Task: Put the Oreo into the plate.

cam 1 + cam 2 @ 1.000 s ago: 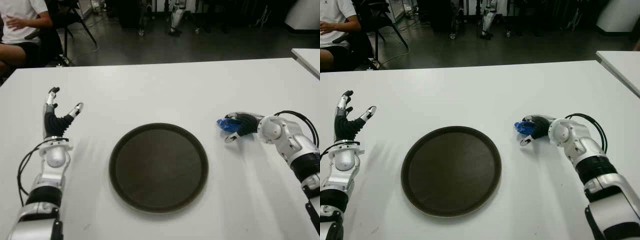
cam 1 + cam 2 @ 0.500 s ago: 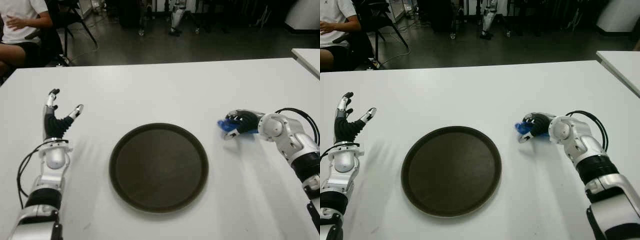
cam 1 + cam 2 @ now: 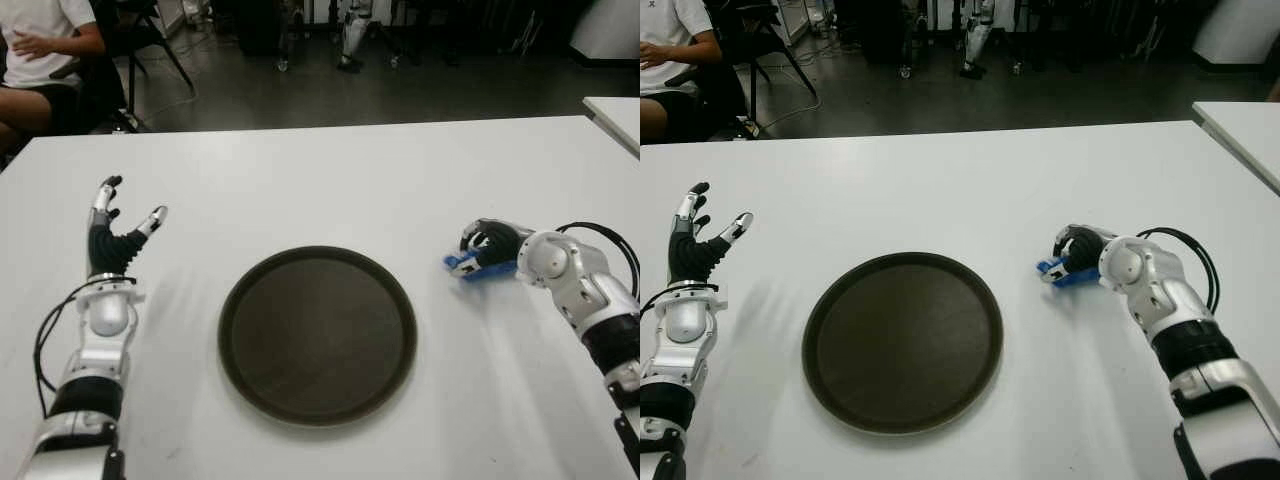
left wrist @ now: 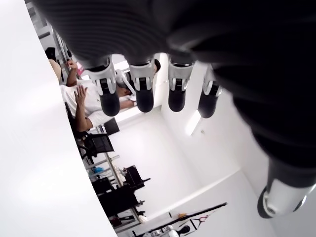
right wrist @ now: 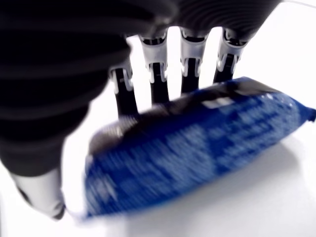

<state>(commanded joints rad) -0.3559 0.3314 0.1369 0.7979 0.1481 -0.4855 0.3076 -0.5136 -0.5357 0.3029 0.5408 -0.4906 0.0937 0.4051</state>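
Bare table (image 3: 330,180) lies between the right hand (image 3: 487,245) and the plate (image 3: 317,334), with nothing in that gap; the plate's rim is low and its dark bed holds nothing; the Oreo (image 5: 197,153) lies under the right hand's curled fingers (image 5: 190,74); the left hand (image 3: 115,235), fingers spread, shows well left of the plate; a seated person (image 3: 40,50) is beyond the table's far left corner.

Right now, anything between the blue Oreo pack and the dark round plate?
Nothing visible. The blue Oreo pack lies under the right hand, and only bare white table lies between it and the dark round plate.
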